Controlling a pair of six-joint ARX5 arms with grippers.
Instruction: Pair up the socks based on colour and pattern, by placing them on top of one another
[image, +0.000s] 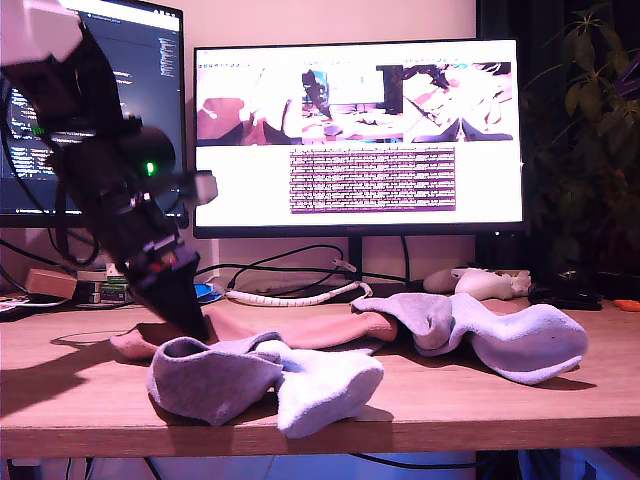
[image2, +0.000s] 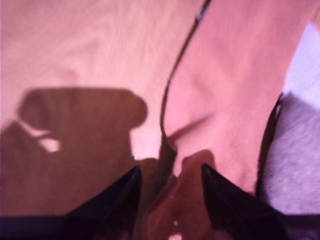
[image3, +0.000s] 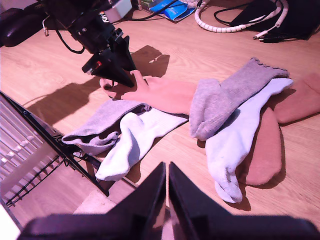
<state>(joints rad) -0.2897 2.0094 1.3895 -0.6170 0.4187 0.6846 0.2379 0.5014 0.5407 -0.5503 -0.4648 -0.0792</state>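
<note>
My first gripper (image2: 170, 192) (image: 190, 322) (image3: 120, 80) is open and tipped down onto the end of a pink sock (image2: 235, 85) (image: 305, 325) (image3: 165, 95), its fingers straddling the sock's edge near the exterior view's left. In front of that sock lie a grey-lavender sock (image: 205, 380) (image3: 100, 125) and a white sock (image: 325, 392) (image3: 132, 142), side by side. Toward the exterior view's right, another grey sock (image3: 225, 95) (image: 420, 318) overlaps a second white sock (image3: 235, 140) (image: 530, 345) and a second pink sock (image3: 267, 150). My second gripper (image3: 167, 192) hangs shut, high above the table's front edge.
Two monitors (image: 360, 130) stand at the back of the wooden table (image: 480, 400). A coiled white cable (image: 290, 297) (image3: 220, 22) and a white game controller (image: 480, 283) lie in front of them. A black wire rack (image3: 35, 145) sits beside the table's front edge.
</note>
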